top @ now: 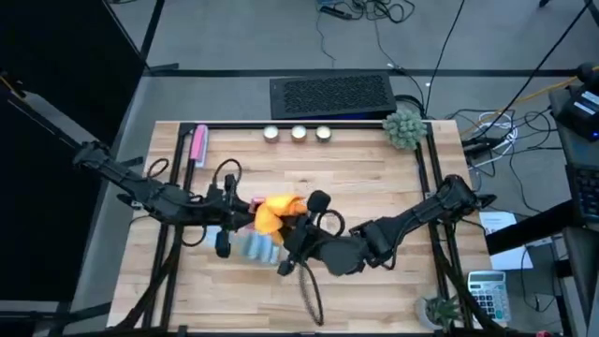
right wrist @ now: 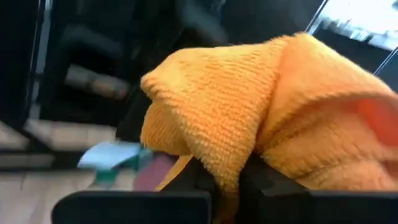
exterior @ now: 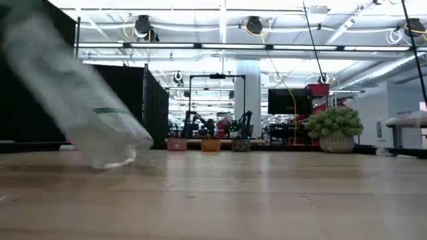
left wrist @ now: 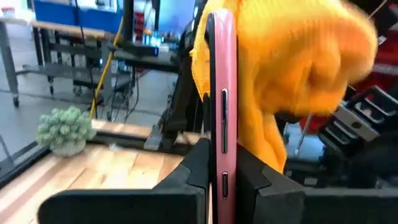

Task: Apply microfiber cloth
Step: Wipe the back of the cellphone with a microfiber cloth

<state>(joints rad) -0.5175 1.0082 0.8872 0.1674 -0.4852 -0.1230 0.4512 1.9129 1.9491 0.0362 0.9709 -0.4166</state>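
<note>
My left gripper [top: 241, 211] comes in from the table's left and is shut on a pink-edged smartphone [left wrist: 222, 93], seen edge-on in the left wrist view. The bright orange microfiber cloth [top: 271, 213] is bunched against one flat face of the phone [left wrist: 292, 68]. My right gripper [top: 292, 227] reaches in from the right and is shut on the cloth [right wrist: 249, 118]. Both meet above the middle of the wooden table [top: 374, 178]. The low view shows neither gripper. My left gripper pinches the smartphone between its two fingers [left wrist: 186, 168], one on each flat face, at the end nearest the wrist [left wrist: 222, 180]. The phone stands on its thin edge and sticks out forward past the fingertips, toward the table's right. My right gripper pinches a bunched fold of the microfiber cloth [right wrist: 227, 163] between its two fingers [right wrist: 267, 180], several layers thick. The cloth bulges out past and over the fingertips, against the phone. Its loose part hangs slack below.
A clear plastic bottle [top: 253, 245] is tilted steeply on the table just below the grippers, also in the low view [exterior: 93, 120]. A pink stick [top: 198, 145] lies at the far left. Three small cups [top: 298, 133] and a potted plant [top: 404, 128] stand along the far edge.
</note>
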